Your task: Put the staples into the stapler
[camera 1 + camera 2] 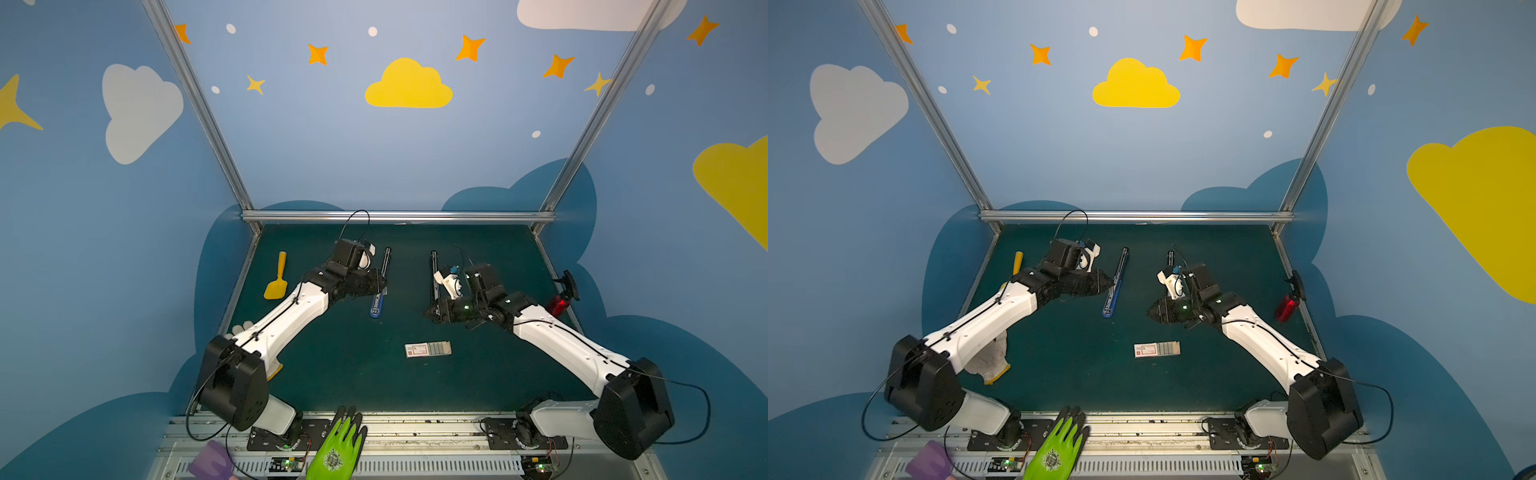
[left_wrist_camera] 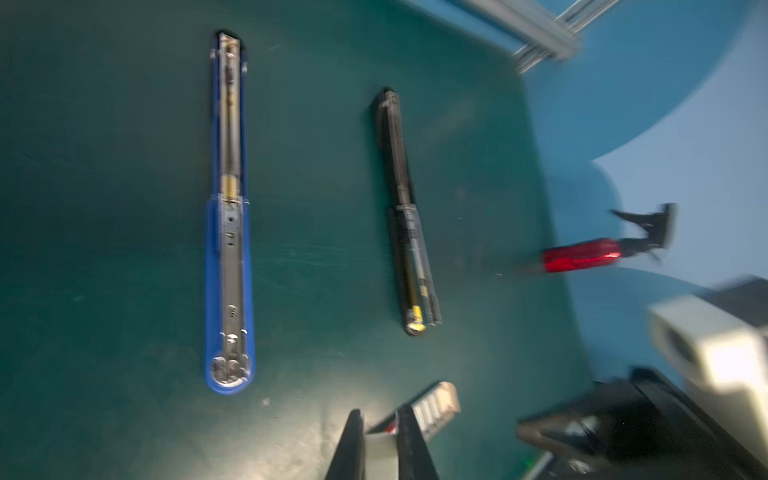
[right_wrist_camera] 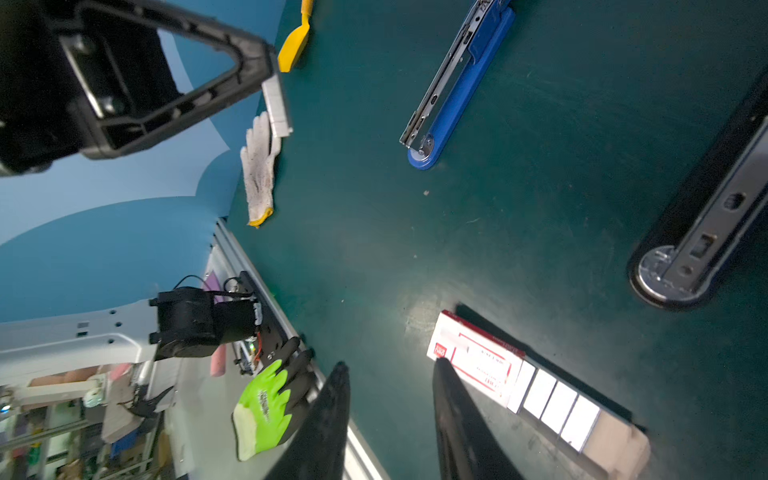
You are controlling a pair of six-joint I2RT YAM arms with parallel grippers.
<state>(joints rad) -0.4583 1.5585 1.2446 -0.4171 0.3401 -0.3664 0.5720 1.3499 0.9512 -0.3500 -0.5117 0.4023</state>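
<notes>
Two staplers lie opened flat on the green mat: a blue stapler (image 1: 376,307) (image 2: 228,249) (image 3: 457,87) and a black stapler (image 1: 433,266) (image 2: 409,232) (image 3: 706,216). The staples' white box with a red label (image 1: 428,349) (image 1: 1156,349) (image 3: 482,361) lies nearer the front, its drawer slid out with silvery strips showing. My left gripper (image 1: 384,286) (image 2: 380,415) hovers by the blue stapler, shut on a silvery strip of staples (image 3: 277,109) (image 2: 380,453). My right gripper (image 1: 428,313) (image 3: 388,365) stands open and empty above the mat, between the black stapler and the box.
A yellow scoop (image 1: 277,278) lies at the left, a white knit glove (image 1: 992,357) under the left arm. A red bottle with a black top (image 1: 559,303) stands at the right edge. A green glove (image 1: 338,444) rests on the front rail.
</notes>
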